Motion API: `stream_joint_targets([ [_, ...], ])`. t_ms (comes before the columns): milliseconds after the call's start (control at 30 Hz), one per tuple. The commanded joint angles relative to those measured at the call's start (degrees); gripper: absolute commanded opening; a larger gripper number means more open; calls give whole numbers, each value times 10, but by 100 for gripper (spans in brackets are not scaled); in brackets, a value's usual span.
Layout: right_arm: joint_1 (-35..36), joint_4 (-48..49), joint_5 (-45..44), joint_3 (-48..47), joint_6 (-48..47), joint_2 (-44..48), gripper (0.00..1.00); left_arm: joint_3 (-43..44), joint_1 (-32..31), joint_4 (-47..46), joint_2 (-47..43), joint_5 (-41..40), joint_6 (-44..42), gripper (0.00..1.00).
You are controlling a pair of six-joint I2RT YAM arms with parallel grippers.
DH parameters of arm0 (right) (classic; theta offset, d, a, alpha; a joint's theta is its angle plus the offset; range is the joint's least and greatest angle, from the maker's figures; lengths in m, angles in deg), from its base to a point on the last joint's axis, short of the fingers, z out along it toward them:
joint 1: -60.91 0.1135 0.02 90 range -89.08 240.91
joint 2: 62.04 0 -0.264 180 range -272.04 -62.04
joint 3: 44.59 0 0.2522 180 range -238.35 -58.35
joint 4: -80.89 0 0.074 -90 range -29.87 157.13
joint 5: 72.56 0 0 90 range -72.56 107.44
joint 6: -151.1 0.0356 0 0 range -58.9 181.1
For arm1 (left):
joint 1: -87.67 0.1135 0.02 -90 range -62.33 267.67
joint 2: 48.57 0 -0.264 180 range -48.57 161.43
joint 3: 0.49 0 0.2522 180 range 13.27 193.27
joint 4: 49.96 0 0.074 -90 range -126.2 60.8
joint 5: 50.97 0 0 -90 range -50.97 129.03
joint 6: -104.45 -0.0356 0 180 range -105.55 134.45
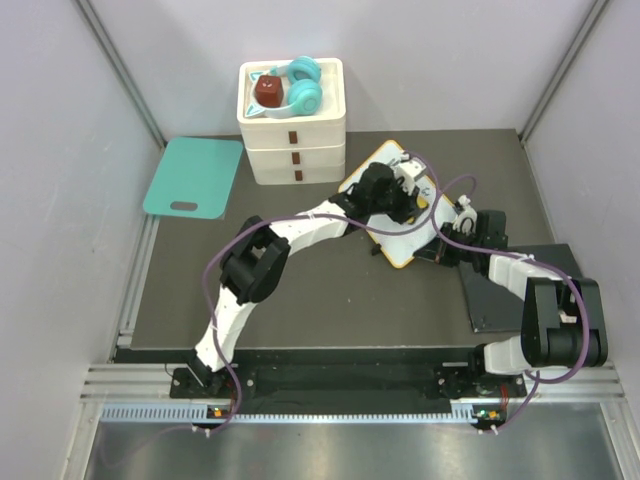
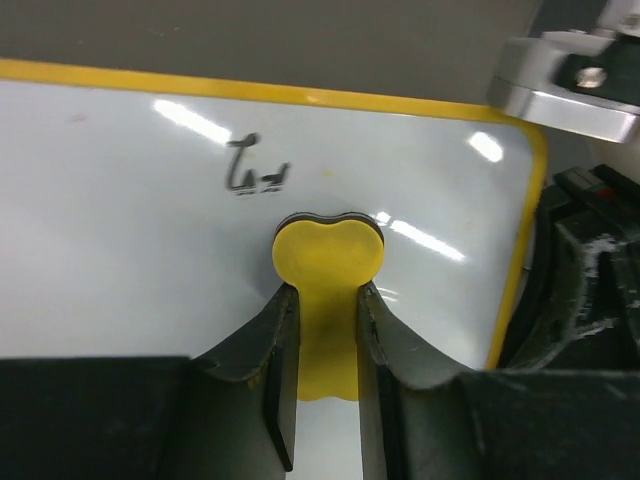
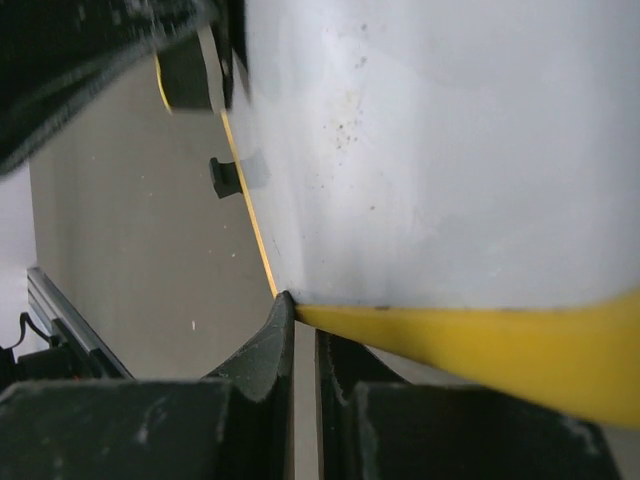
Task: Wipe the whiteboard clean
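The whiteboard [image 1: 402, 245] is laid cornerwise on the dark tabletop [image 1: 300, 290], approx. in the middle-right part, w/ both arms meeting over it.

Left tool [image 2: 325, 295]: the jaws are pressed on a yellow eraser [image 2: 328, 250], which is held flat-down w/ its dark felt side on the white surface. Right tool [image 3: 303, 330]: the jaws are almost fully together and, as far as can be seen, the yellow rim at the board's near-right corner is pinched btw. them, i.e. the board is judged to be steadied from that side.

Key relation: the black scribble [image 2: 255, 172] is found just ahead of the eraser's front edge and a little to its left, near the board's far rim. The board's long axis seems to run crosswise to the left tool's pointing dir. The left arm is the nearer one to the mark, so a short push forward-left is judged to be needed; the mark is not yet wiped.

Count: 1 whiteboard, 1 eraser, 1 scribble group, 2 tools.

Around the whiteboard: 1 teal board [image 1: 193, 177] well apart to the far left, 1 white drawer stack [image 1: 294, 140] of 3 tiers near the far-left side, 1 dark grey pad [image 1: 520, 290] near the right side.
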Motion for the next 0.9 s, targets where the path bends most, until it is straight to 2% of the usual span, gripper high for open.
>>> stream_joint_targets([
  [0,27,-65,70,17,-52,15,0,-19,79,101,64,-50,41,0],
  [233,27,-65,69,17,-52,16,0,5,141,145,83,-47,70,0],
  [433,28,-64,69,18,-52,16,0,85,155,211,125,6,73,0],
  [500,27,-64,69,18,-52,16,0,83,153,213,124,15,74,0],
  [600,27,-64,70,18,-52,17,0,50,150,212,108,12,77,0],
  [733,28,-64,71,18,-52,19,0,-52,150,177,73,-4,100,0],
  [867,31,-63,70,19,-53,20,0,-99,150,178,51,-25,116,0],
])
